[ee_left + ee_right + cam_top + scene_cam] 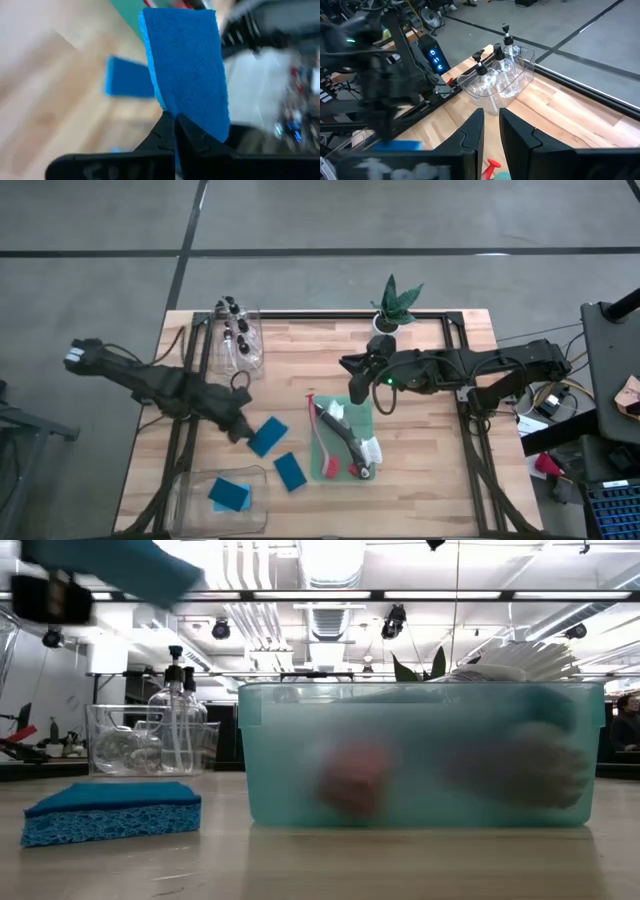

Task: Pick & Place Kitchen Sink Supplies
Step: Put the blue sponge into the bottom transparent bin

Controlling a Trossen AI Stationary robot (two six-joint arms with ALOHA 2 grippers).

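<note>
Currently: left gripper (174, 131) clamped on one blue sponge (187, 65); two sponges binned (229, 495); another (290, 471) loose; right gripper (491, 131) narrowly parted, empty.

left end effector (174, 131) pinching blue sponge (187, 65)

Even, bright overhead light in the high view; soft short shadows under the arms on the counter (420, 490), no glare. Low view looks into ceiling strip lights (330, 560), blown out white; the frosted teal bin (420, 755) turns its contents into vague blobs, and the lifted sponge (110, 565) at top left is smeared. Left wrist view heavily motion-blurred: background streaked, only the held blue sponge (187, 65) fairly crisp. Right wrist view sharp on the bottles (497, 70), left side blurred.
</note>
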